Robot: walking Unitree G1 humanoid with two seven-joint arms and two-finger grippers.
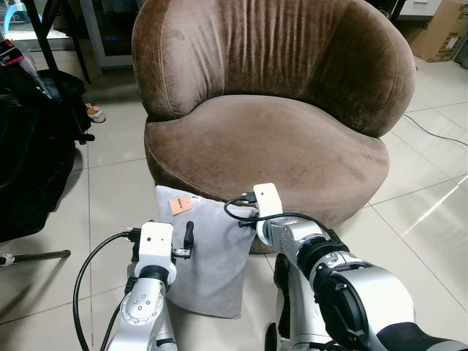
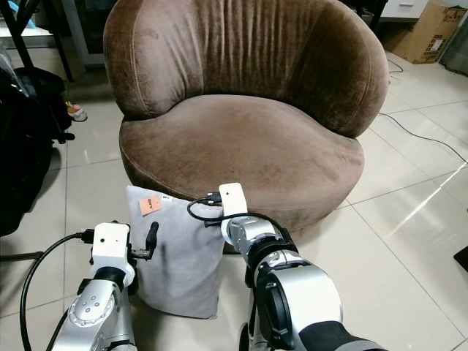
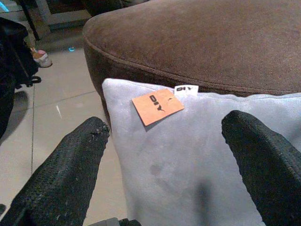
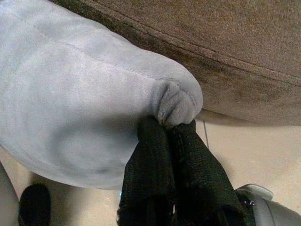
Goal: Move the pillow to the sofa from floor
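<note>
A grey pillow (image 1: 208, 259) with an orange tag (image 3: 157, 104) stands on the tiled floor, leaning against the front of the brown round sofa chair (image 1: 270, 139). My right gripper (image 4: 168, 126) is shut on the pillow's upper right corner, pinching the bunched fabric just below the seat's edge. My left gripper (image 3: 165, 122) is open at the pillow's upper left part, its two black fingers (image 3: 70, 165) spread wide before the grey face. One left finger (image 1: 189, 235) is held just off the pillow's left edge.
Black bags (image 1: 29, 161) and a stand fill the left side, with a shoe (image 1: 95, 113) behind them. A dark pole (image 1: 33, 257) lies on the floor at the left. A cable (image 1: 431, 131) runs across the tiles at the right, near a cardboard box (image 1: 439, 29).
</note>
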